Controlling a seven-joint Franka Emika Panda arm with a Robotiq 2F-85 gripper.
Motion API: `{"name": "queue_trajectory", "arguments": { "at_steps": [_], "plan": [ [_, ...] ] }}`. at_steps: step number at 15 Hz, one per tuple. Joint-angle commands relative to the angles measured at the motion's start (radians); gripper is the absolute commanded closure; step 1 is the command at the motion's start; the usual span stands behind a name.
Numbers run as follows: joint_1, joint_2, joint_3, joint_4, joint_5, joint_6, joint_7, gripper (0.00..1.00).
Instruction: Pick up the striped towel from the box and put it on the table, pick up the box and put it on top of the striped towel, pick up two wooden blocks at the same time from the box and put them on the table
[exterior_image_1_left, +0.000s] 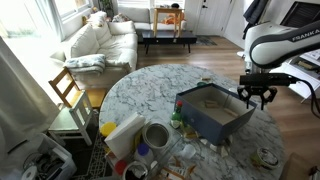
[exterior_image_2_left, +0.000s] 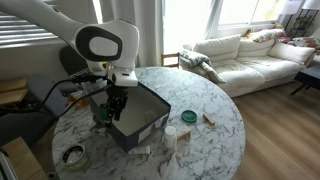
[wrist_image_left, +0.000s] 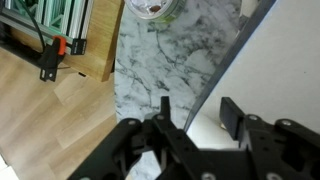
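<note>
gripper (exterior_image_1_left: 257, 97) jaws spread, one finger each side of box (exterior_image_1_left: 212, 114) wall, not clamped | box upright on marble table (exterior_image_1_left: 150, 85), toward its rim | box contents too small to tell

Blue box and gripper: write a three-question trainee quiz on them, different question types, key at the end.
1. True or false: the blue box stands on the floor.
2. The gripper is: A) over the sofa, B) at the box's wall, jaws apart, C) resting on a wooden chair.
3. Fill in: the marble table is ___ in shape.
Key: 1 false (it stands on the table); 2 B; 3 round.
</note>
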Motion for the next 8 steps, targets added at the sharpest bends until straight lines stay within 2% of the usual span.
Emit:
{"name": "queue_trajectory", "arguments": {
  "at_steps": [1,3,6,7,8],
  "plan": [
    [-0.001,0.002,0.018,0.042,0.009,-0.045,-0.1,0.12],
    [0.001,0.011,0.025,0.067,0.027,-0.025,-0.133,0.0],
    [0.005,0.03,0.034,0.101,0.039,0.04,-0.156,0.0],
    [0.008,0.043,0.039,0.11,0.047,0.1,-0.16,0.0],
    [0.013,0.066,0.044,0.119,0.042,0.207,-0.127,0.0]
  ]
}}
